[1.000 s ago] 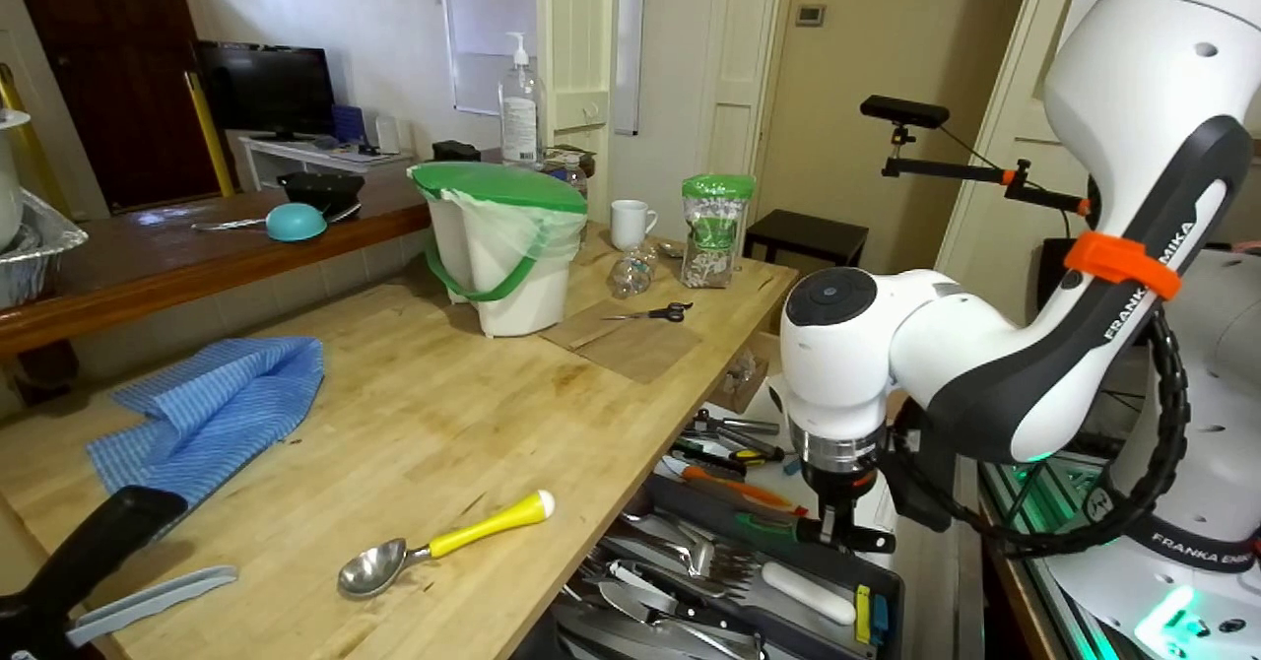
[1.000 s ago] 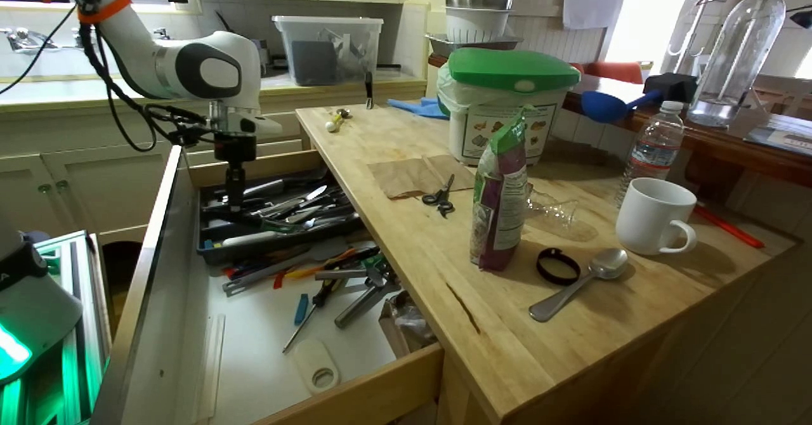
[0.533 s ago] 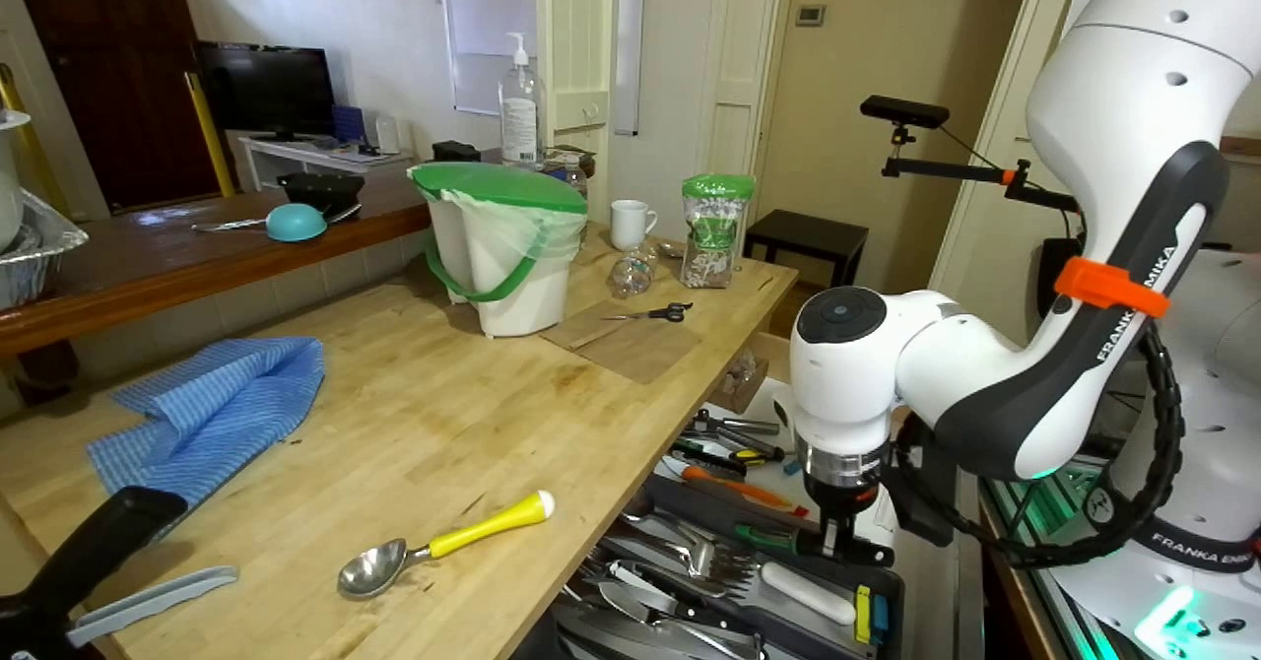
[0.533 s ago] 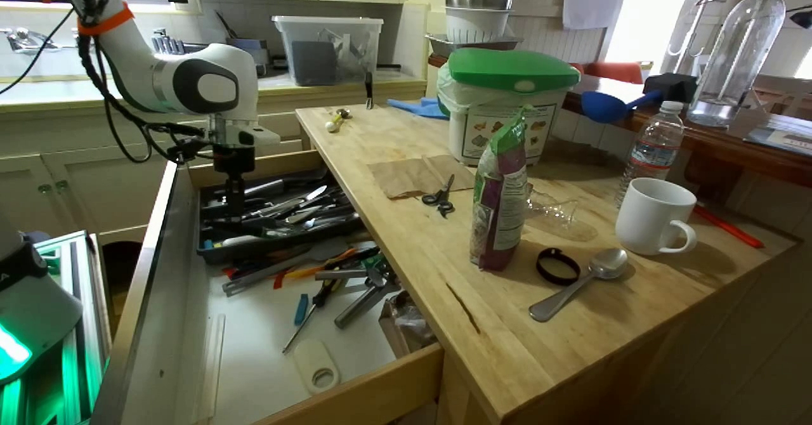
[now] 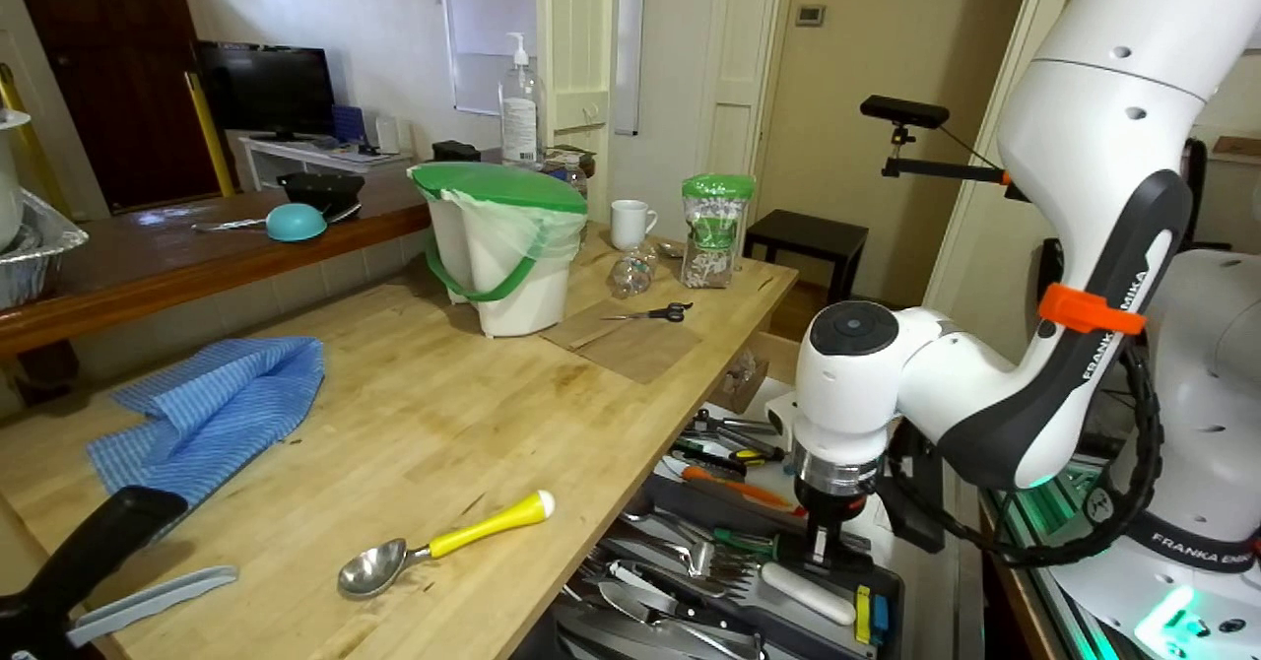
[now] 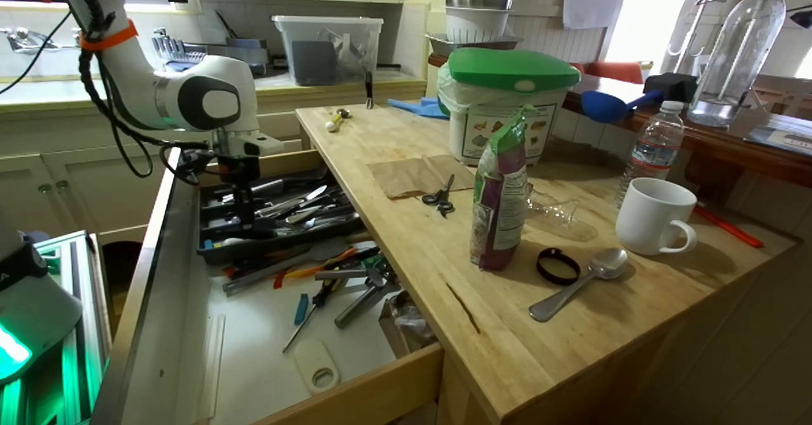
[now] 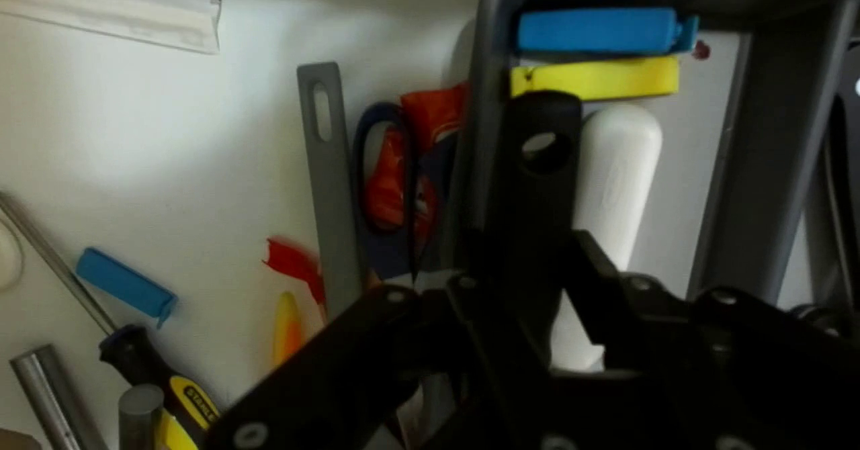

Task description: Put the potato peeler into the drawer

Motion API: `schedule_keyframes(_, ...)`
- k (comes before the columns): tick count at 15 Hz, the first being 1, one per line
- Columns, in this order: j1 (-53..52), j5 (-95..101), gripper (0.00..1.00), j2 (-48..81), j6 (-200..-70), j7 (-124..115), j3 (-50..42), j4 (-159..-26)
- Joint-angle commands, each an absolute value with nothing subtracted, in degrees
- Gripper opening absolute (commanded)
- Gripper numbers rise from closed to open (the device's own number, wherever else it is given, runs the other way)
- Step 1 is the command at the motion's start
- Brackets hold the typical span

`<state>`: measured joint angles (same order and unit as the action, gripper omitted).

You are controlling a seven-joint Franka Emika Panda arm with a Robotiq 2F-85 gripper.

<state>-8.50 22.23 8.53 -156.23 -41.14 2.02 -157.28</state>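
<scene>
The potato peeler (image 7: 534,195) appears to be the tool with a black handle, a hole at its end and a green part (image 5: 744,542). My gripper (image 7: 527,248) is shut on its black handle, a finger on each side in the wrist view. In both exterior views the gripper (image 5: 823,550) (image 6: 244,223) is low over the dark cutlery tray (image 6: 216,255) inside the open drawer (image 6: 254,361). The peeler lies across the tray's end compartment, beside a white handle (image 7: 618,168). Its far end is hidden under the gripper. I cannot tell whether it touches the tray.
A yellow clip (image 7: 605,77) and a blue clip (image 7: 594,30) lie at the compartment's end. Scissors (image 7: 383,188), a grey handle (image 7: 329,181) and a screwdriver (image 7: 134,356) lie beside the tray. The wooden counter (image 5: 473,404) overhangs one side. The drawer's wall (image 6: 146,285) stands opposite.
My gripper has moved down toward the tray with the peeler held. In the last half second it has moved further down, and the peeler moved with it.
</scene>
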Motion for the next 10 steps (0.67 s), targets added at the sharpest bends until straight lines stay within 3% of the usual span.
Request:
schedule_keyframes(1,-8.6,27.3,0.59,9.9,-162.6,-41.6,0.5,-157.3)
schedule_keyframes(6,-4.7,17.7,0.95,4.2,-167.0,-30.4,5.2,-159.6)
schedule_keyframes(7,-5.8,10.9,0.99,4.0,-166.0,-25.0,5.6,-158.6)
schedule_keyframes(10,2.8,-3.0,1.00,-3.0,-163.7,-13.4,17.9,-160.7)
